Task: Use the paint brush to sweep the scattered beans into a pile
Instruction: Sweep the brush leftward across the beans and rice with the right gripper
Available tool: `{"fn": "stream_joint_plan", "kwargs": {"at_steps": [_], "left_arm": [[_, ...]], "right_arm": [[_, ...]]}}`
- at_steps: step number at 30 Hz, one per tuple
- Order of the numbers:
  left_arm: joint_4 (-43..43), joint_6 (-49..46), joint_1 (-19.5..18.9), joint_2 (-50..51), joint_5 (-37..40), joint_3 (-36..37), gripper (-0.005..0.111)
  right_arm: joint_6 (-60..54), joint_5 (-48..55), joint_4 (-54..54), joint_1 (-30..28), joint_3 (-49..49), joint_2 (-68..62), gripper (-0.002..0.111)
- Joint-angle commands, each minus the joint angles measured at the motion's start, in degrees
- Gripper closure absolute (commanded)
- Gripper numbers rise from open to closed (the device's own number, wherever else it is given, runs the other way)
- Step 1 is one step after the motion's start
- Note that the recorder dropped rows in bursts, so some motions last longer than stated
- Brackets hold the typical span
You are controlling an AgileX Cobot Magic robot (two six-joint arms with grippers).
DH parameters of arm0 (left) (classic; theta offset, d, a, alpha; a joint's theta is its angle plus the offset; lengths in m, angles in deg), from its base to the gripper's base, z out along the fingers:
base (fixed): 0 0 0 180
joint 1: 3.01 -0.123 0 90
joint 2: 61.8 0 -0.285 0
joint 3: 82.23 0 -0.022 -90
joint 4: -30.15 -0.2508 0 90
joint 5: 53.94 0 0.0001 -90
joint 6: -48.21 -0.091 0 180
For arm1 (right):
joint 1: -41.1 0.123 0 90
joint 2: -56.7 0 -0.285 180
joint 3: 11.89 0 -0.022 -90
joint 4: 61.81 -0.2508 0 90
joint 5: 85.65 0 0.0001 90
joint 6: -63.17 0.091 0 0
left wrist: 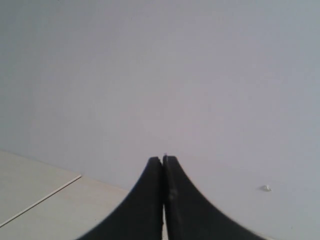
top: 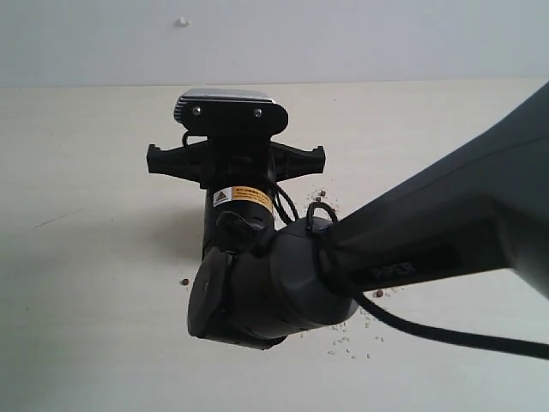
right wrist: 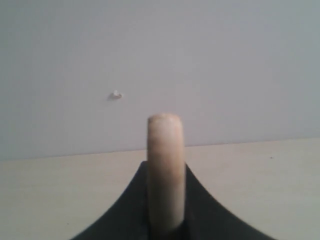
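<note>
In the right wrist view, the light wooden handle of the paint brush [right wrist: 164, 150] stands upright between the black fingers of my right gripper [right wrist: 165, 167], which is shut on it. Its bristles and ferrule are hidden. In the exterior view my right arm [top: 429, 232] reaches across the middle and covers most of the table's centre. A few dark reddish-brown beans [top: 378, 293] peek out around it, one to its left [top: 186, 281] and some behind it [top: 322, 193]. My left gripper [left wrist: 163, 159] is shut on nothing and faces the wall.
Tiny tan grains [top: 347, 343] lie scattered on the pale wooden table [top: 86, 257] below the arm's elbow. A grey wall [top: 343, 34] with a small white speck [top: 182, 21] rises behind the table's far edge.
</note>
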Motion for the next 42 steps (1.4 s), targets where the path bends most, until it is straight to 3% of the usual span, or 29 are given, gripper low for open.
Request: {"fn": "stream_joint_plan", "kwargs": {"at_steps": [1, 9, 14, 21, 28, 42], "left_arm": [[0.5, -0.2, -0.1, -0.4, 0.1, 0.1, 0.107], [0.5, -0.2, -0.1, -0.4, 0.1, 0.1, 0.107], [0.5, -0.2, -0.1, -0.4, 0.1, 0.1, 0.107], [0.5, -0.2, -0.1, -0.4, 0.1, 0.1, 0.107], [0.5, -0.2, -0.1, -0.4, 0.1, 0.1, 0.107], [0.5, -0.2, -0.1, -0.4, 0.1, 0.1, 0.107]], "right_arm": [[1.7, 1.0, 4.8, 0.5, 0.2, 2.5, 0.108], [4.9, 1.0, 9.3, 0.8, 1.7, 6.2, 0.108], [19.7, 1.0, 17.7, 0.8, 2.3, 7.0, 0.108], [26.0, 4.1, 22.0, 0.8, 2.9, 6.4, 0.108], [42.0, 1.0, 27.9, 0.8, 11.4, 6.3, 0.108], [34.4, 1.0, 25.6, 0.3, 13.2, 5.6, 0.108]]}}
